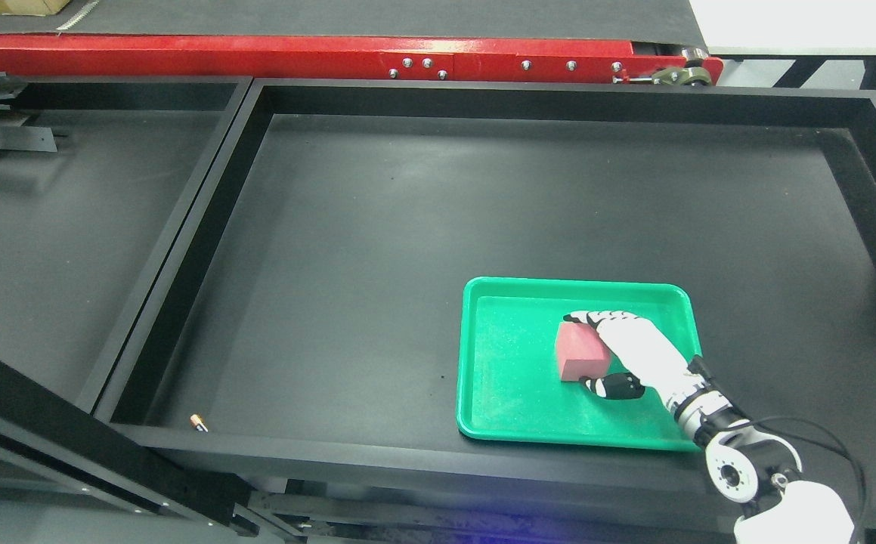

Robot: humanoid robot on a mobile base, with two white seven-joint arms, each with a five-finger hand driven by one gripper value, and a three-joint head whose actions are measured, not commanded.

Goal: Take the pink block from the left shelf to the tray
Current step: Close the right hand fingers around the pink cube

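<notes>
A pink block [578, 353] lies inside the green tray [498, 355], right of the tray's middle. My right hand [592, 353] reaches in from the lower right. Its white fingers [610, 319] curl over the block's far side and its thumb [613, 387] presses the near side, so the hand is shut on the block. The block appears to rest on the tray floor. My left hand does not show.
The tray sits in a large black bin with raised walls [256, 446]. A small orange battery-like item [197, 422] lies in the bin's near left corner. A second black bin [67, 227] is at left, a red beam [332, 57] behind.
</notes>
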